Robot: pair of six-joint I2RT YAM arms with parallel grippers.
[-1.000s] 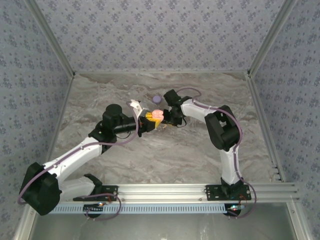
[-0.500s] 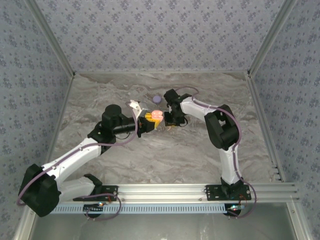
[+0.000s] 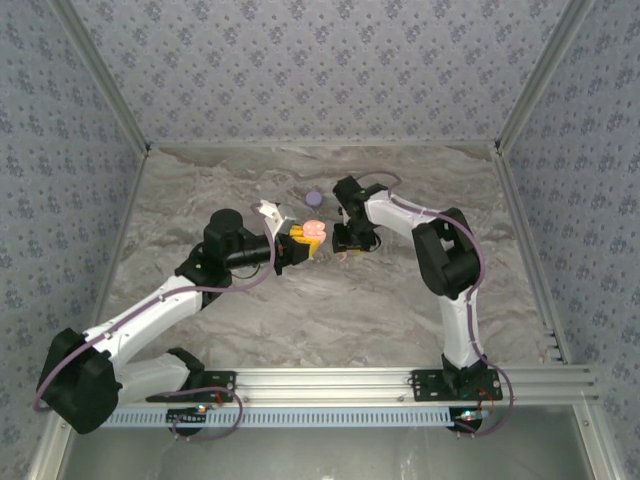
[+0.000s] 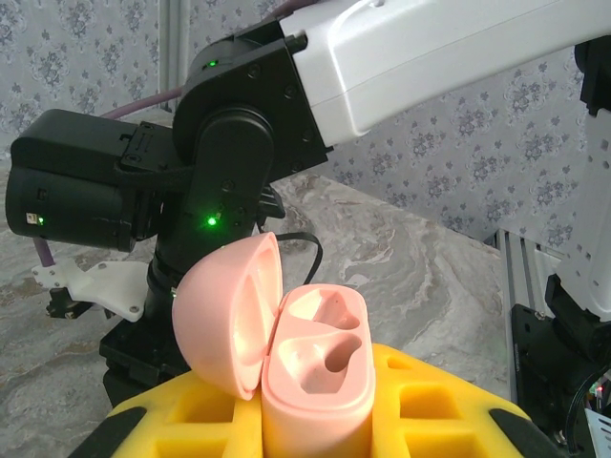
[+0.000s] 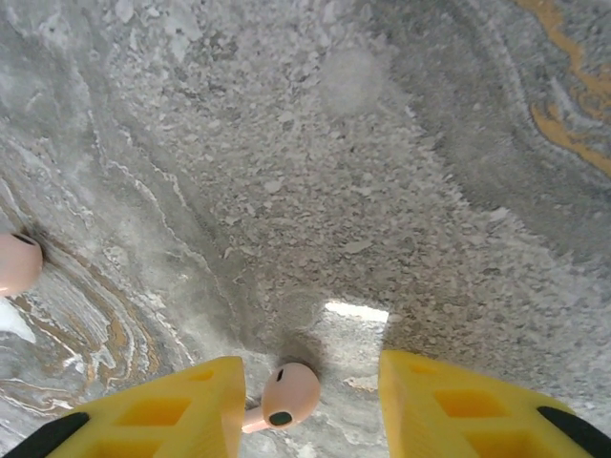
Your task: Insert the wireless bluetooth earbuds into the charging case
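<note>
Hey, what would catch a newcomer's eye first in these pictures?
The open pink charging case, its sockets empty, stands clamped between the left arm's yellow fingers. On the marbled table, one pink earbud lies between the right arm's yellow fingers, which stand apart, with a second earbud further left.

The left arm [image 3: 150,308] and right arm [image 3: 462,322] are wearing white shells between black joint housings, with lilac cables [image 4: 138,105] looping alongside. The right gripper [image 5: 304,405] is showing yellow, pocketed fingers [image 5: 162,415] with black tips. A green light [image 4: 210,221] is glowing on a black wrist housing.
</note>
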